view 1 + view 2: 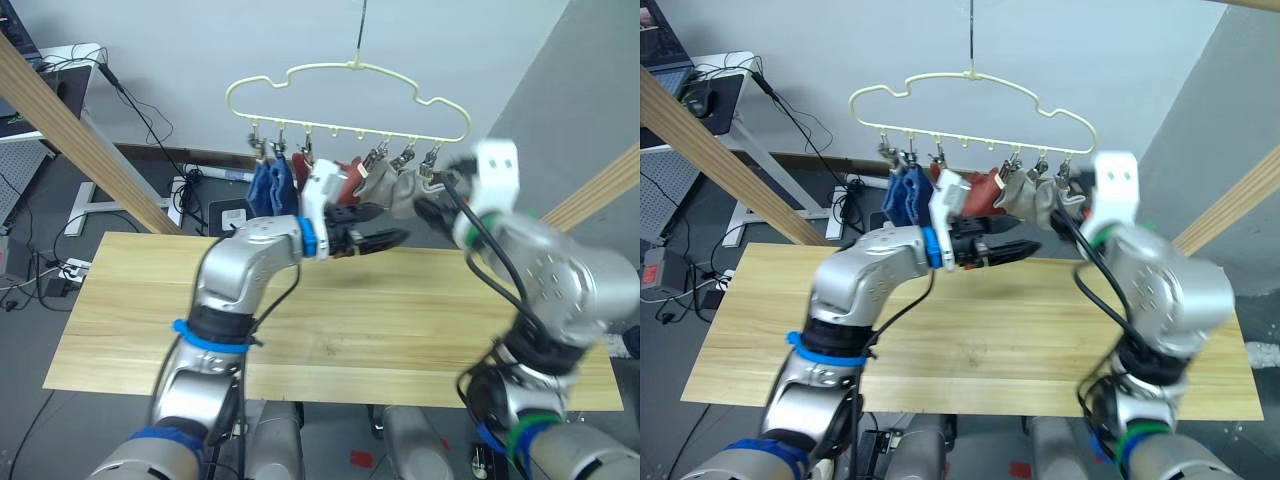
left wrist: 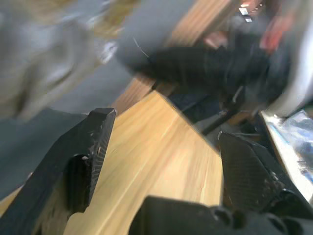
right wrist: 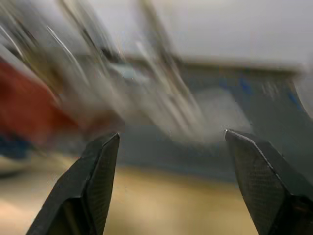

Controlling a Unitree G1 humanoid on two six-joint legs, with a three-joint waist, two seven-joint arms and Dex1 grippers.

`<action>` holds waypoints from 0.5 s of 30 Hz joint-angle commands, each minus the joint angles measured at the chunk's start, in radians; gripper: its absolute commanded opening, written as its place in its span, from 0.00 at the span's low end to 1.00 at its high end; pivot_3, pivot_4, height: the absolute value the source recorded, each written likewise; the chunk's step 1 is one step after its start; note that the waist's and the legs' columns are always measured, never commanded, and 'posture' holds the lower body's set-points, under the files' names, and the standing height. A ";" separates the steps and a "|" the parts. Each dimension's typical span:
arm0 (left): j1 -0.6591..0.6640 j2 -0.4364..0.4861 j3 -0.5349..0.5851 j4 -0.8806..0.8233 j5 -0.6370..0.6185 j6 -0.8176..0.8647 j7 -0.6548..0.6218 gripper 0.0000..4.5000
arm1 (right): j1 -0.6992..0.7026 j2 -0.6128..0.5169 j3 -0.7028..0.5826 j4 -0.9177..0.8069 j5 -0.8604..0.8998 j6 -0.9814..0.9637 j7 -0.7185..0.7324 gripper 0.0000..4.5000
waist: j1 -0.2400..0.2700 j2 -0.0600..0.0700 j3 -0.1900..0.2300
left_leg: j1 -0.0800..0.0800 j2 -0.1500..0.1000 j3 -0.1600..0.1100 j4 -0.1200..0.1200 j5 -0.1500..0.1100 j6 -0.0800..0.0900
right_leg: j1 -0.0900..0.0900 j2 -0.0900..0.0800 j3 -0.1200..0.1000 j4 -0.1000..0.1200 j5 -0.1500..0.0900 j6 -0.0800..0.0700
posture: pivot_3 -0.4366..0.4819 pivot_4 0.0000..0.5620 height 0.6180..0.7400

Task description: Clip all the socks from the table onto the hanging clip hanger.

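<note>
Pale plank table (image 1: 330, 330) | wavy yellow clip hanger (image 1: 350, 100) above far edge | blue socks (image 1: 272, 185), rust socks (image 1: 345, 180), grey socks (image 1: 395, 185) clipped in row | left gripper (image 1: 385, 238) wide, empty | right gripper (image 3: 171, 191) wide, empty

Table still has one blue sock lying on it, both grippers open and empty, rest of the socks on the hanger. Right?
Not quite. The table has no sock on it in the left eye view; the blue socks hang from the clip hanger. The left gripper and the right gripper are open and empty, as you said.
</note>
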 commanded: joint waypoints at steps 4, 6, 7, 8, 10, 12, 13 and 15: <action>0.118 0.048 0.021 -0.205 -0.059 0.046 0.040 0.86 | 0.115 -0.100 0.002 -0.178 0.119 -0.007 0.141 0.79 | -0.015 0.001 -0.009 | 0.004 0.002 -0.001 0.001 0.000 0.000 | 0.003 0.003 -0.001 0.001 0.000 0.000 | 0.36 0.44 1.00; 0.160 0.073 0.035 -0.239 -0.067 0.050 0.052 0.86 | 0.153 -0.111 0.002 -0.196 0.140 -0.024 0.169 0.79 | -0.015 0.004 -0.014 | 0.005 0.004 -0.002 0.000 0.000 0.000 | 0.003 0.005 -0.001 0.002 0.000 0.000 | 0.37 0.42 1.00; 0.182 0.086 0.043 -0.254 -0.069 0.049 0.058 0.86 | 0.177 -0.118 0.003 -0.205 0.153 -0.040 0.187 0.79 | -0.016 0.005 -0.017 | 0.005 0.004 -0.002 0.000 0.000 0.000 | 0.003 0.005 -0.001 0.002 0.000 0.000 | 0.37 0.40 1.00; 0.212 0.102 0.058 -0.272 -0.072 0.049 0.066 0.86 | 0.215 -0.129 0.008 -0.220 0.174 -0.081 0.218 0.79 | -0.015 0.004 -0.022 | 0.006 0.004 -0.002 0.000 0.001 0.000 | 0.003 0.005 0.000 0.002 0.000 0.000 | 0.38 0.38 1.00; 0.264 0.127 0.084 -0.303 -0.081 0.047 0.080 0.86 | 0.284 -0.145 0.018 -0.244 0.197 -0.148 0.256 0.79 | -0.013 0.004 -0.037 | 0.005 0.004 -0.002 0.000 0.001 0.000 | 0.003 0.005 0.000 0.001 0.000 0.000 | 0.39 0.35 1.00; 0.328 0.140 0.112 -0.337 -0.077 0.017 0.101 0.86 | 0.355 -0.163 0.036 -0.257 0.209 -0.213 0.281 0.79 | -0.011 0.004 -0.051 | 0.005 0.003 -0.001 0.000 0.001 0.000 | 0.003 0.004 0.000 0.000 0.000 0.000 | 0.41 0.32 1.00; 0.352 0.142 0.123 -0.352 -0.075 0.002 0.112 0.86 | 0.382 -0.169 0.042 -0.258 0.213 -0.241 0.288 0.79 | -0.009 0.003 -0.057 | 0.005 0.003 -0.001 0.000 0.001 0.000 | 0.003 0.004 0.000 0.000 0.000 0.000 | 0.41 0.32 1.00; 0.400 0.144 0.145 -0.382 -0.074 -0.015 0.135 0.86 | 0.438 -0.192 0.066 -0.253 0.207 -0.315 0.300 0.79 | -0.008 0.002 -0.069 | 0.005 0.002 -0.001 0.001 0.001 0.000 | 0.004 0.003 0.000 0.000 0.000 0.000 | 0.42 0.30 1.00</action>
